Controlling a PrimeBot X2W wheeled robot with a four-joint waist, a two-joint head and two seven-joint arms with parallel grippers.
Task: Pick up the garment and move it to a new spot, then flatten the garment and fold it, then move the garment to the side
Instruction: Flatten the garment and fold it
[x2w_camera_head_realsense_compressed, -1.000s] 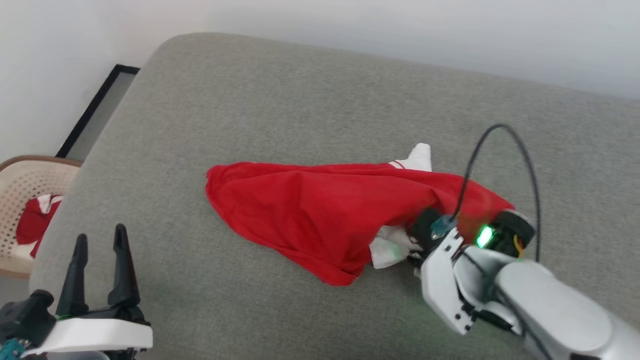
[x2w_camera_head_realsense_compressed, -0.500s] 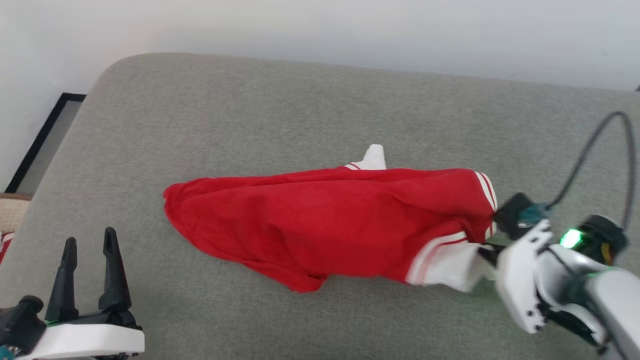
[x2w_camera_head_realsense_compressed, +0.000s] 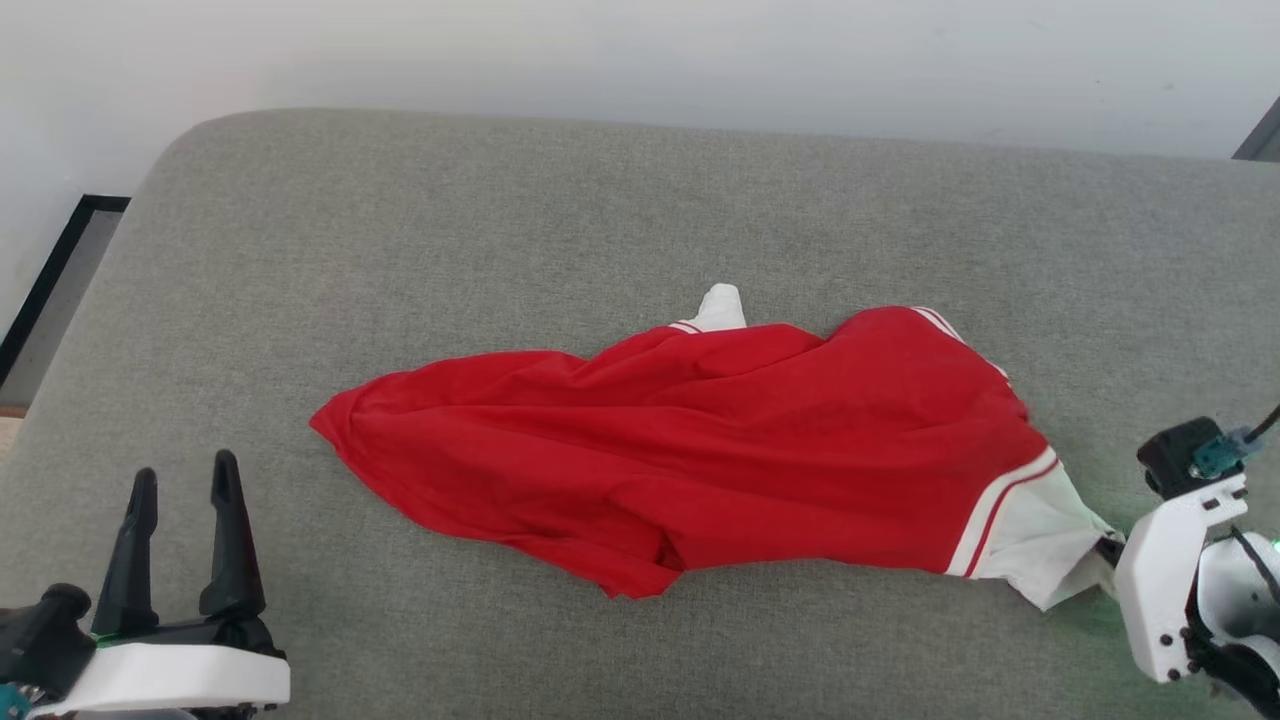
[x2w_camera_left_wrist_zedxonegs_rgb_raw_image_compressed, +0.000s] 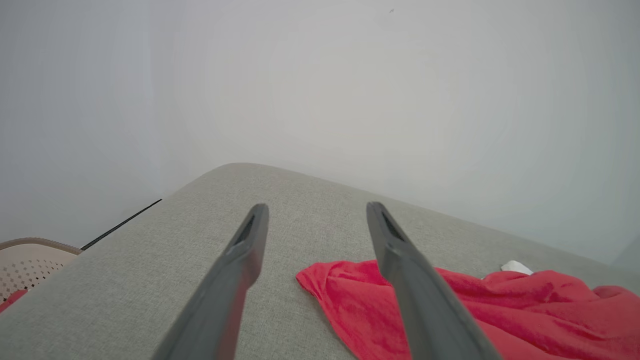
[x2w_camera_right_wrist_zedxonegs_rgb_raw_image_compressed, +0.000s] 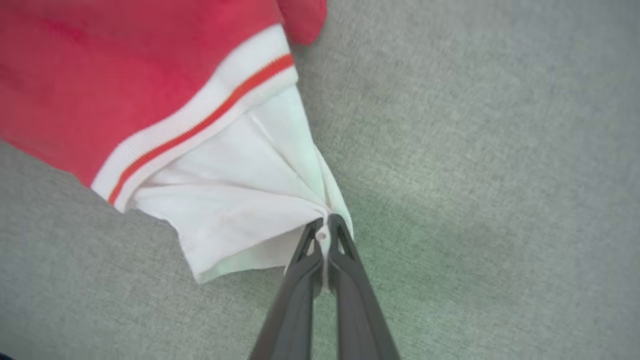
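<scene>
Head view: the garment (x2w_camera_head_realsense_compressed: 700, 450) now lies drawn out longer across the grey cushion (x2w_camera_head_realsense_compressed: 500, 220), less bunched than a second ago (my pull worked). The left gripper (x2w_camera_head_realsense_compressed: 184, 467) hangs wide open, empty. Left wrist view: the red hem lies near. Right wrist view: the right gripper (x2w_camera_right_wrist_zedxonegs_rgb_raw_image_compressed: 326, 225) is pinched tight on the white sleeve (x2w_camera_right_wrist_zedxonegs_rgb_raw_image_compressed: 235, 200). I judge flattening comes next.

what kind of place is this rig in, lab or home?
Likely a home-style room, perhaps a mock-up: a grey upholstered cushion against a plain white wall, a perforated laundry basket beside it, and a red garment lying on top.
</scene>
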